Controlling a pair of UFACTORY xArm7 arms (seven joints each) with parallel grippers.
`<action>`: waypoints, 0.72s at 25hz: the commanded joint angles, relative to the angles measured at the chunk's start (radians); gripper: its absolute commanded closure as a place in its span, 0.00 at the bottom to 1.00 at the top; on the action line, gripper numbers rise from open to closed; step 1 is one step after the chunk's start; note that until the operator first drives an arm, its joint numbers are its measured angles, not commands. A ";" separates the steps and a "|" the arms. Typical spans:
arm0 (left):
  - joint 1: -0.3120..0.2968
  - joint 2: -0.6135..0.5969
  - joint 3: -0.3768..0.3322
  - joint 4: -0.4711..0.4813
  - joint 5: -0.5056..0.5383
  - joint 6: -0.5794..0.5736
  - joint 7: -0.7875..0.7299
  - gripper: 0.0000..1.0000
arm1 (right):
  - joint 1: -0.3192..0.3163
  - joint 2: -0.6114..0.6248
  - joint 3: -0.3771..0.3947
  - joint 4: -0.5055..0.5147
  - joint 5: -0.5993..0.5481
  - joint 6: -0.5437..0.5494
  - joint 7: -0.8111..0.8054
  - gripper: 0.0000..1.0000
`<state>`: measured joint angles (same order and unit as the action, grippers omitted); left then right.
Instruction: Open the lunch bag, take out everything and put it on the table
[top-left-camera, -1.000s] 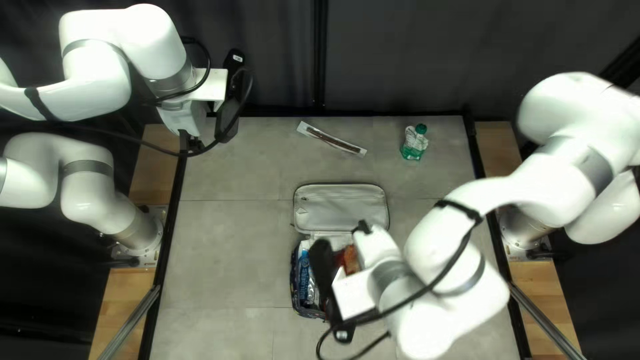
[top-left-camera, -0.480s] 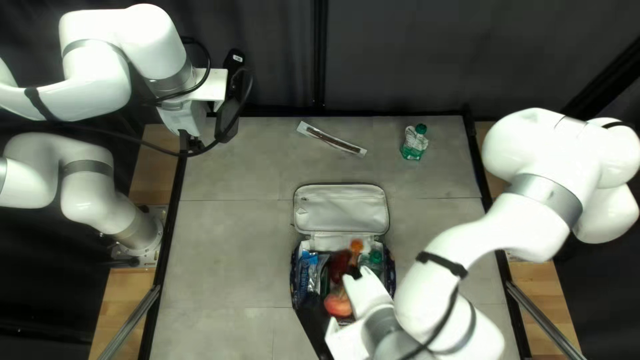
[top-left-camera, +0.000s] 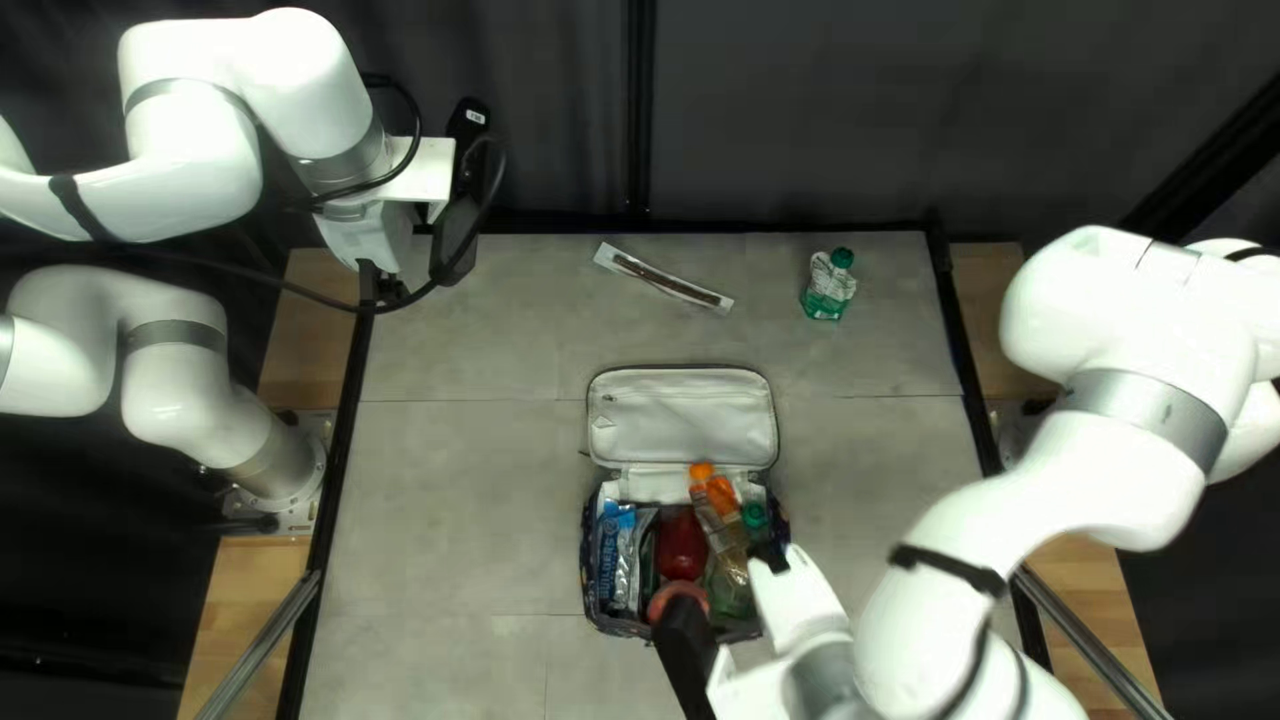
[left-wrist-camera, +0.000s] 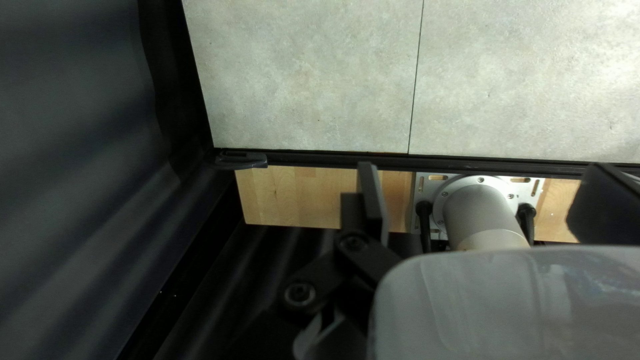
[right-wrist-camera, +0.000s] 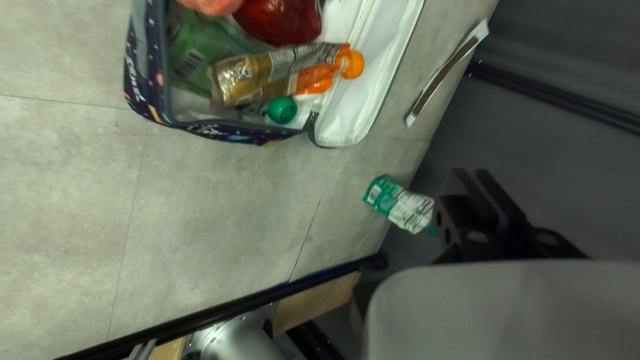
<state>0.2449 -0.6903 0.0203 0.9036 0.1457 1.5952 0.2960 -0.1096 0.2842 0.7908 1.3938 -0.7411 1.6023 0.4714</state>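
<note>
The lunch bag lies open at the table's near middle, its white lid flipped back. Inside are a blue-and-silver bar wrapper, a red packet, an orange-capped pouch lying on top, a green-capped pouch and a peach-coloured round item. My right gripper hovers over the bag's near rim and holds nothing. Its wrist view shows the bag, the orange-capped pouch and the green cap ahead. My left gripper stands open and parked at the far left corner.
A meat stick in a clear wrapper and a green-and-white pouch lie on the far part of the table. Bare grey tabletop stretches left of the bag. Black frame rails run along both table sides.
My right gripper has pulled out of the bag toward the near edge. The orange-capped pouch now lies on top of the contents, cap toward the lid. The left arm has not moved.
</note>
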 commanded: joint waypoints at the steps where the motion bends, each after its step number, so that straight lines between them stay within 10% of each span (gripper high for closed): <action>1: 0.000 0.000 0.000 0.000 0.000 0.000 0.000 0.00 | -0.214 -0.216 -0.041 -0.297 0.108 -0.371 -0.131 0.00; 7: 0.000 0.000 0.000 0.000 0.000 0.000 0.000 0.00 | -0.327 -0.295 -0.117 -0.461 0.223 -0.678 -0.292 0.00; 18: 0.000 0.000 0.000 0.000 0.000 0.000 0.000 0.00 | -0.406 -0.137 -0.168 -0.451 0.321 -0.840 -0.393 0.00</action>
<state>0.2449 -0.6903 0.0203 0.9036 0.1457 1.5952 0.2960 -0.4998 0.1201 0.6307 0.9412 -0.4400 0.7886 0.0974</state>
